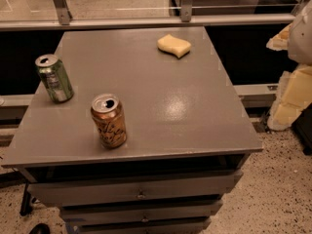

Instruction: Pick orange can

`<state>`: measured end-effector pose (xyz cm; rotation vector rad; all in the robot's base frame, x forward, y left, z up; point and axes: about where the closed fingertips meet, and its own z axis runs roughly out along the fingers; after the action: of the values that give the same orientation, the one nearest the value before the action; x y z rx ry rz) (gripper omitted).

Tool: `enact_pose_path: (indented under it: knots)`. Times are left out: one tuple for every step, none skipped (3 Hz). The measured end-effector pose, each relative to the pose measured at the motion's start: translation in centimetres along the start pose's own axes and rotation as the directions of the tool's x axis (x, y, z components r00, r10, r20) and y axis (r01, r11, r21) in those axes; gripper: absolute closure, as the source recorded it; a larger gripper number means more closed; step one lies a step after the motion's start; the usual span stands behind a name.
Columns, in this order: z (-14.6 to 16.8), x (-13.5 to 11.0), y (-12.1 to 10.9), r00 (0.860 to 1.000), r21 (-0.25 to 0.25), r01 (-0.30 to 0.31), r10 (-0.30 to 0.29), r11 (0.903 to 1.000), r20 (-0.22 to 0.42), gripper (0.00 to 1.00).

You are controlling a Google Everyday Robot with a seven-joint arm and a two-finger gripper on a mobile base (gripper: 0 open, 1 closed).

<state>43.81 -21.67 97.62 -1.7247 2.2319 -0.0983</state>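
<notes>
Near the front left of the surface, the orange can stands upright, alone. The gripper hangs off the right edge, well apart; it is open.

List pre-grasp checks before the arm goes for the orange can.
1. Orange can upright, near the front edge of the table: ok.
2. Green can apart from it, behind-left: ok.
3. Sponge at the far side, out of the way: ok.
4. Gripper lined up over the target; it sits at the right edge of view, off the table: not ok.
5. Target's weight: cannot tell.
</notes>
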Motion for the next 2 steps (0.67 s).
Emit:
enact_pose_path:
  knots:
    - [0.00,0.00,0.00,1.000,0.000,0.000,0.000,1.0000,0.000,0.00]
    - [-0.01,-0.18,-0.14,1.000,0.001,-0.006,0.006,1.0000,0.026,0.00]
